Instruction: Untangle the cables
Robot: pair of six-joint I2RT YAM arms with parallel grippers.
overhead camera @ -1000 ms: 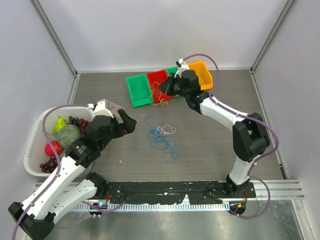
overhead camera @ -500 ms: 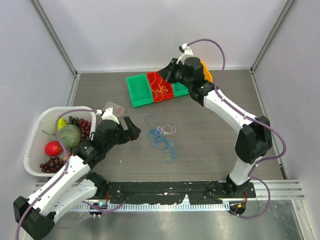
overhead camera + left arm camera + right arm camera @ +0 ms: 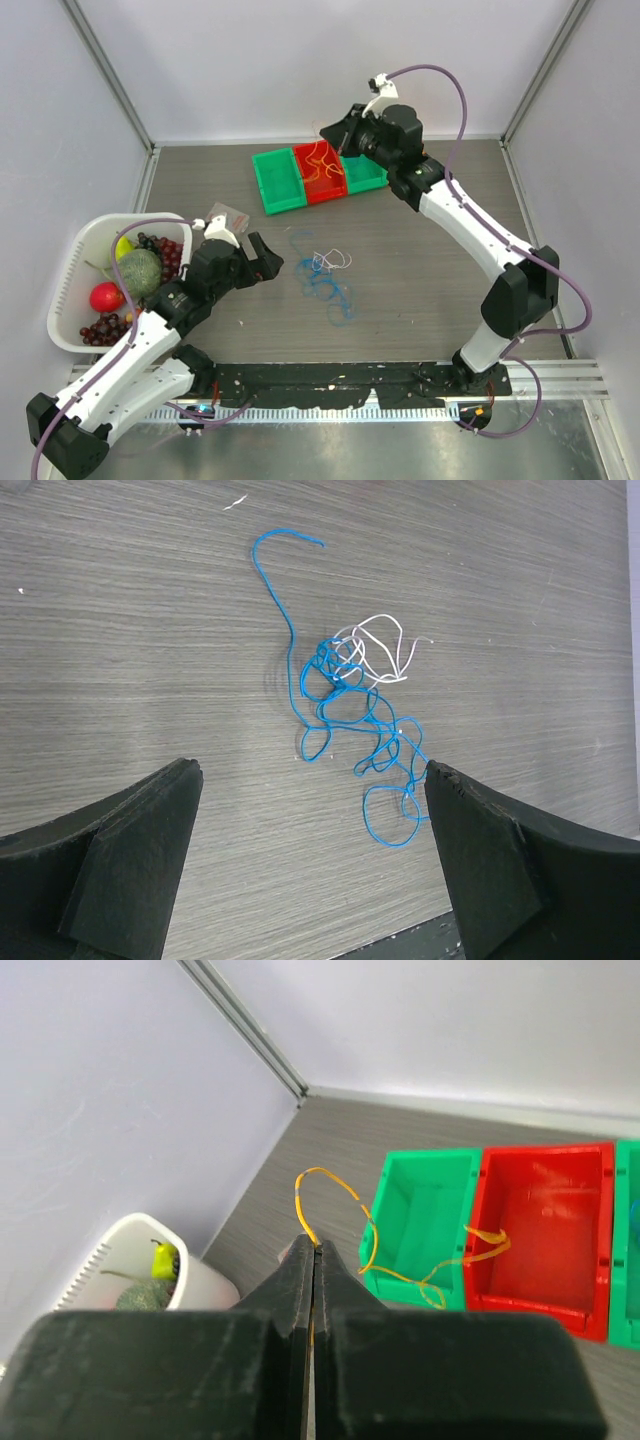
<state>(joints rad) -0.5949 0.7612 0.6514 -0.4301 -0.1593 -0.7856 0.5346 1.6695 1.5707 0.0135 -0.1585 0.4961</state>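
Blue cable and white cable knotted together on the worktop.
From above, the left hand stands wide open near them, with a white basket of fruit at its left and pale walls around the grey wood-grain surface. Left wrist: the knot lies free ahead of the open fingers. Right wrist: the right hand is closed on the orange cable, which trails to the red bin beside the green bin.
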